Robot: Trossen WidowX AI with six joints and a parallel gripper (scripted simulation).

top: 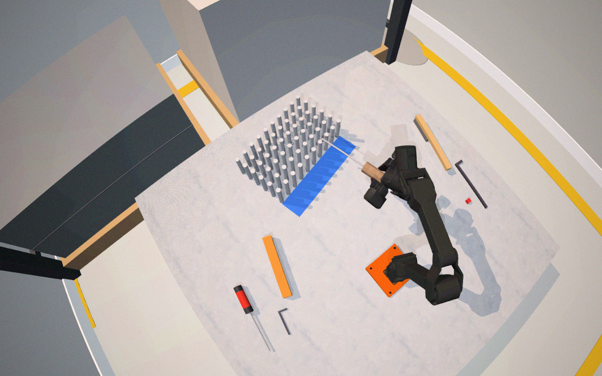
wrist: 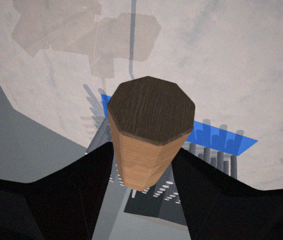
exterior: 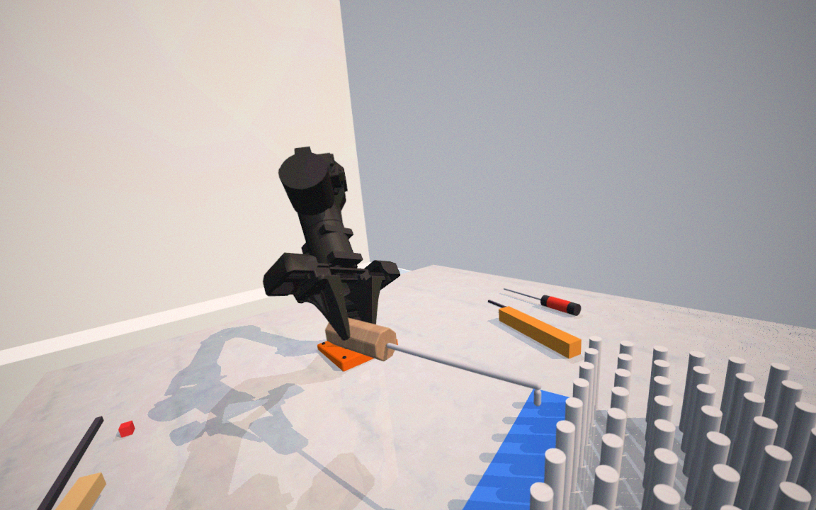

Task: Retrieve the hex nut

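My gripper is shut on the wooden handle of a hook tool. The tool is raised off the table, its thin shaft pointing toward the spacers and its bent tip turned down. In the top view the tip overlaps the front spacers near their right end; its exact height is unclear. The metal spacers stand upright in rows. The blue taped strip lies in front of them. I cannot clearly make out the nut.
A tan bar, a dark L-shaped key and a red cube lie right in the top view. An orange bar, a screwdriver and a small hex key lie lower left.
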